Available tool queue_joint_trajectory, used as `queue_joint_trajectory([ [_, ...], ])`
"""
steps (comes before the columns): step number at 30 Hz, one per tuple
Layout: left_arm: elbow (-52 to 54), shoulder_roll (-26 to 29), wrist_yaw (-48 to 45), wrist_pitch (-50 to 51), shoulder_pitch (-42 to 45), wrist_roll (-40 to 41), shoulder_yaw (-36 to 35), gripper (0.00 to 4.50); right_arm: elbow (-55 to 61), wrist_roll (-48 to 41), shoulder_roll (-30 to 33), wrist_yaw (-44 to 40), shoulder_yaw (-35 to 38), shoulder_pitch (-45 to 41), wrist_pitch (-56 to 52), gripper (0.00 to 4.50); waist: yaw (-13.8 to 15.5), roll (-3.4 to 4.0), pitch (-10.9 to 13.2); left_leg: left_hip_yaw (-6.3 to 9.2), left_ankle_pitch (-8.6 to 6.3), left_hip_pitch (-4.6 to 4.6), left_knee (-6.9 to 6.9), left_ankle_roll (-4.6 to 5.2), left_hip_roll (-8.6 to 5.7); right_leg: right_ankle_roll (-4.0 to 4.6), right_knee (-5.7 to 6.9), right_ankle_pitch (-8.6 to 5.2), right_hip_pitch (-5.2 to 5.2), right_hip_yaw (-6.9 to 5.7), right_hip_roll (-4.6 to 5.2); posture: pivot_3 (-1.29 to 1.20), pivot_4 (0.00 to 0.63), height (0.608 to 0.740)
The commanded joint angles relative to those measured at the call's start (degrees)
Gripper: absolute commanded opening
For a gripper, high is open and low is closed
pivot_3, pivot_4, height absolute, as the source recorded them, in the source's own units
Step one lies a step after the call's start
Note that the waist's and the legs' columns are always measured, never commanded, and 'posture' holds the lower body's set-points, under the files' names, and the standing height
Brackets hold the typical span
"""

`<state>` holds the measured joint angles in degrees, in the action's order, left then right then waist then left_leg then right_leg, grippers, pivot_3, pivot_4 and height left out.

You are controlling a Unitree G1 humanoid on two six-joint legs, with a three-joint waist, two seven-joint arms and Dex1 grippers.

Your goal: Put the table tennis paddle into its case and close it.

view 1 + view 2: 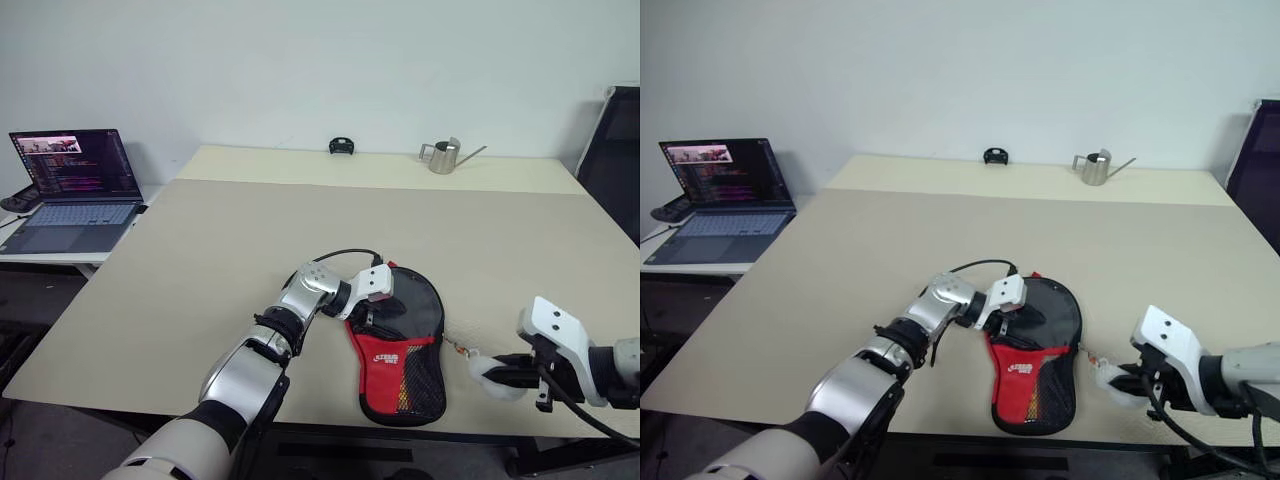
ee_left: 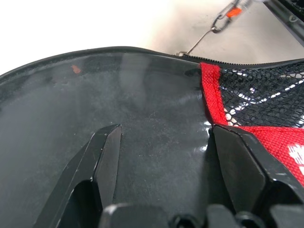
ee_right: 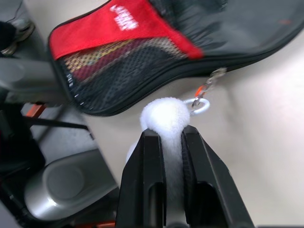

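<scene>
while the paddle seems already inside, judging by the striped handle showing through the mesh pocket, the step in hand looks like the closing of the zip. largest first: the table (image 1: 300,230) is broad and beige, and the case (image 1: 405,345) lies near its front edge at about 6 o'clock of the tabletop, round end away from the robot, red panel and mesh toward it. the left gripper (image 1: 368,312) rests on the round black face of the case at its 9 o'clock side, fingers (image 2: 107,156) spread wide and pressing flat on the fabric, holding nothing, only pinning it. the right gripper (image 3: 173,137) sits at 3 o'clock of the case, near the table's front edge, its fingers closed tight on the white fluffy pull (image 3: 164,116), which is joined by a ring and small clip to the zip. next, i judge, the pull must be drawn along the case's rim while the left keeps the case from sliding; the soft pull could slip or the case could drag. further off, a laptop (image 1: 75,190) stands at 10 o'clock on a side desk, a small metal watering can (image 1: 445,155) at 1 o'clock and a small black object (image 1: 341,146) at 12 o'clock at the far edge; none stands in the way.
</scene>
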<state>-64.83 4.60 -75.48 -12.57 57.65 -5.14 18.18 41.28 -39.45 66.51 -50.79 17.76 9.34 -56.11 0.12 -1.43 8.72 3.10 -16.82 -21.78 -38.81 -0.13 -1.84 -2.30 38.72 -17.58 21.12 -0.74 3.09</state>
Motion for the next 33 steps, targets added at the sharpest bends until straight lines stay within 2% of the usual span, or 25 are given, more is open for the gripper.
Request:
queue_joint_trajectory([
  [1, -5.7, 0.1, -1.6, 1.7, -3.8, -7.4, 6.1, 3.32, 3.6, -0.7, 0.7, -1.8, 3.0, 2.1, 0.1, 0.06, 0.1, -0.04, 0.0, 0.00, 0.00, 0.00, 0.00, 0.00, 0.00, 0.00, -0.01, 0.00, 0.00, 0.00, 0.00, 0.00, 0.150, 0.740],
  [11, -5.9, 0.5, -0.9, 1.3, -4.4, -8.2, 6.4, 3.32, 15.3, -1.2, 1.7, -7.5, 8.3, 16.2, 0.0, 0.06, 0.5, -0.37, -0.3, 0.03, -0.03, 0.00, 0.04, 0.02, 0.03, -0.01, -0.11, -0.01, -0.05, -0.04, -0.01, 0.00, 0.150, 0.740],
  [14, -5.7, 0.7, -0.9, 1.3, -4.6, -8.3, 6.4, 3.32, 18.6, -3.0, 3.0, -6.0, 5.3, 20.4, 4.2, 0.06, 0.5, -0.55, -0.5, 0.03, -0.04, 0.02, 0.04, 0.02, 0.07, -0.02, -0.12, -0.01, -0.05, -0.04, -0.04, 0.00, 0.150, 0.740],
  [19, -5.5, 1.1, -1.2, 1.3, -5.0, -8.6, 6.3, 3.32, 18.7, -3.1, 9.6, -2.3, -1.7, 25.1, 15.6, 0.06, 0.3, -0.64, -0.6, 0.02, -0.09, 0.42, 0.07, 0.00, 0.13, -0.05, -0.25, -0.04, -0.54, -0.06, -0.03, 0.00, 0.150, 0.740],
  [22, -5.4, 1.2, -1.3, 1.3, -5.1, -8.9, 6.4, 3.32, 18.7, -2.6, 13.1, 1.4, -8.5, 24.3, 22.1, 0.06, 0.3, -0.67, -0.7, 0.02, -0.18, 1.08, 0.55, 0.04, 0.27, -0.28, -0.88, -0.18, -1.27, -0.13, -0.09, 0.00, 0.150, 0.740],
  [25, -5.2, 1.1, -1.4, 1.4, -5.2, -9.0, 6.5, 3.32, 18.7, -0.9, 13.6, 4.8, -17.8, 19.6, 25.4, 0.06, 0.2, -0.65, -0.9, 0.03, -0.20, 1.15, 0.78, -0.01, 0.28, -0.22, -1.11, -0.16, -1.30, -0.16, -0.09, 0.00, 0.150, 0.740],
  [29, -5.1, 1.0, -1.6, 1.5, -5.3, -9.1, 6.6, 3.32, 18.7, 1.8, 10.4, 6.9, -28.1, 9.6, 22.7, 0.06, 0.2, -0.68, -0.9, 0.06, -0.29, 1.11, 0.83, -0.05, 0.28, -0.07, -1.25, -0.13, -1.29, -0.17, -0.09, 0.00, 0.150, 0.740],
  [33, -5.0, 0.5, -1.3, 1.7, -5.1, -9.0, 6.6, 3.32, 18.7, 2.9, 8.2, 7.3, -31.8, 3.8, 18.4, 0.05, 0.1, -0.64, -1.0, 0.09, -0.30, 1.10, 0.83, -0.03, 0.27, -0.06, -1.32, -0.12, -1.33, -0.18, -0.09, 0.00, 0.150, 0.740],
])
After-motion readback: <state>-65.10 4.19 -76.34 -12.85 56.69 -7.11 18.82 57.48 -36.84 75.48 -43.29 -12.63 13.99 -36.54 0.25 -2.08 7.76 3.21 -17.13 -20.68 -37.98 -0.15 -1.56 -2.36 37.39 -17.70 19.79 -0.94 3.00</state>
